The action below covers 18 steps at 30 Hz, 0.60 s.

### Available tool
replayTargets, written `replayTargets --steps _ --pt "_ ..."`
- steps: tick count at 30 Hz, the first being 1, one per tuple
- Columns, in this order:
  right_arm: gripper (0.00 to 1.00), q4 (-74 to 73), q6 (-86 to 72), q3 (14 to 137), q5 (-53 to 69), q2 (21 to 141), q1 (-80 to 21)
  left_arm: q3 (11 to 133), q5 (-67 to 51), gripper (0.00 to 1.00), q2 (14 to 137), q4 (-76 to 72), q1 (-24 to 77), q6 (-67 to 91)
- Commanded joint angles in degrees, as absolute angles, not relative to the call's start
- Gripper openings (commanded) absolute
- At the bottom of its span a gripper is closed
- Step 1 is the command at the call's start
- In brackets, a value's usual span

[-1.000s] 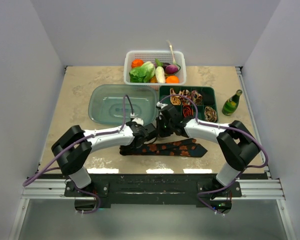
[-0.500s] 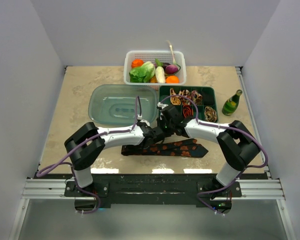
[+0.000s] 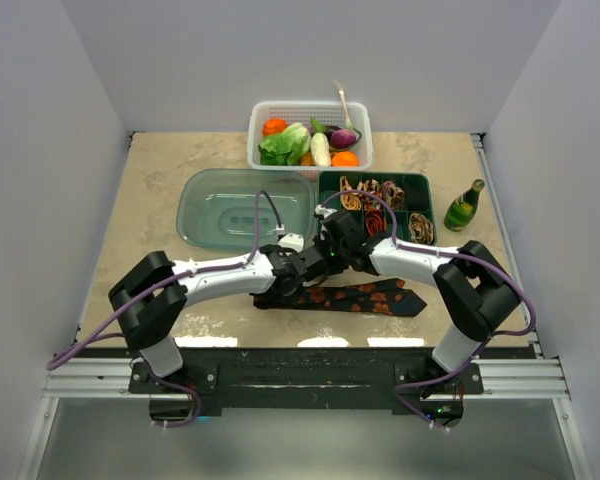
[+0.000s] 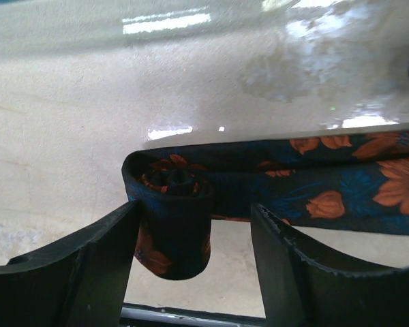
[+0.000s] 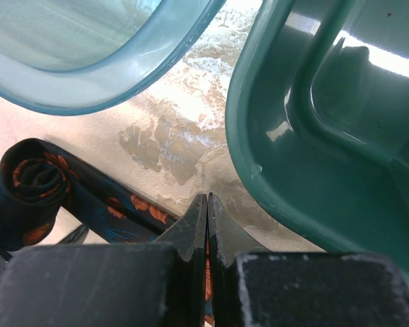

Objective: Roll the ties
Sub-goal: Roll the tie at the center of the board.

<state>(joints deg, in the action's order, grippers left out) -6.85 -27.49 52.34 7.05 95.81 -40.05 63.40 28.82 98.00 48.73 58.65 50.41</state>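
A black tie with orange-red flowers (image 3: 358,297) lies flat near the table's front edge. Its left end is wound into a small roll (image 4: 172,225). My left gripper (image 4: 194,228) stands open around the roll. The roll rests against the left finger (image 4: 88,262), with a gap to the right finger (image 4: 296,272). From above, the left gripper (image 3: 305,270) covers that end. My right gripper (image 3: 331,259) is beside it, over the tie's far edge. In the right wrist view the right gripper (image 5: 206,199) is shut, a sliver of orange fabric in the slit, and the roll (image 5: 31,184) lies to its left.
Behind the grippers sit a clear blue-green plastic lid (image 3: 242,206) and a dark green compartment tray (image 3: 376,177) holding rolled ties. A white basket (image 3: 255,135) of toy vegetables stands at the back. A green bottle (image 3: 463,206) stands at the right.
The left gripper has opened and let go of the roll. Its arm has swung a little, and the tie has slid slightly right. The right gripper has stayed put.
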Motion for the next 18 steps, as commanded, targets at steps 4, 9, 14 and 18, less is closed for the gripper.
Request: replayTargets --steps 4,9,14,18 --pt "0.00 -7.12 -25.75 52.82 7.29 94.13 -39.73 62.40 29.71 0.76 90.18 45.87 58.98 52.21" --pt "0.00 -7.03 -25.66 52.91 7.65 94.22 -39.73 62.67 30.76 0.68 91.05 49.82 58.97 53.61" --pt "0.00 -7.12 -25.66 52.91 7.56 94.13 -39.73 62.49 31.73 0.54 90.62 50.98 58.97 53.97" --pt "0.00 -6.94 -25.66 53.00 7.47 94.31 -39.73 61.44 29.27 0.45 89.91 46.69 58.97 53.09"
